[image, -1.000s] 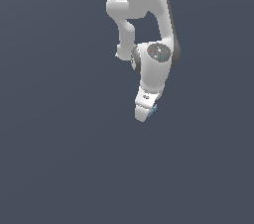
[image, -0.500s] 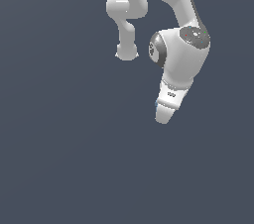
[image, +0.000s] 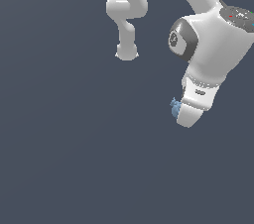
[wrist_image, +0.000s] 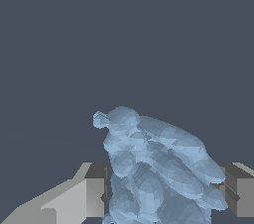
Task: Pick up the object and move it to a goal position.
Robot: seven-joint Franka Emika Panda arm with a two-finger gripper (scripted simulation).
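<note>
The object [image: 174, 107] is a tiny light-blue lumpy thing that peeks out beside the tip of my white gripper [image: 186, 117] in the exterior view. In the wrist view the object [wrist_image: 158, 168] fills the space between my two fingers [wrist_image: 94, 193], which press on it from both sides. The gripper is shut on the object and holds it well above the dark floor. Most of the object is hidden behind the hand in the exterior view.
The arm's white base [image: 126, 52] stands at the back of the dark grey floor [image: 64, 158]. The large wrist and forearm [image: 218, 39] hang over the exterior view's right.
The arm has swung toward the exterior view's right and closer to the camera, carrying the object with it. The gripper has stayed shut on the object.
</note>
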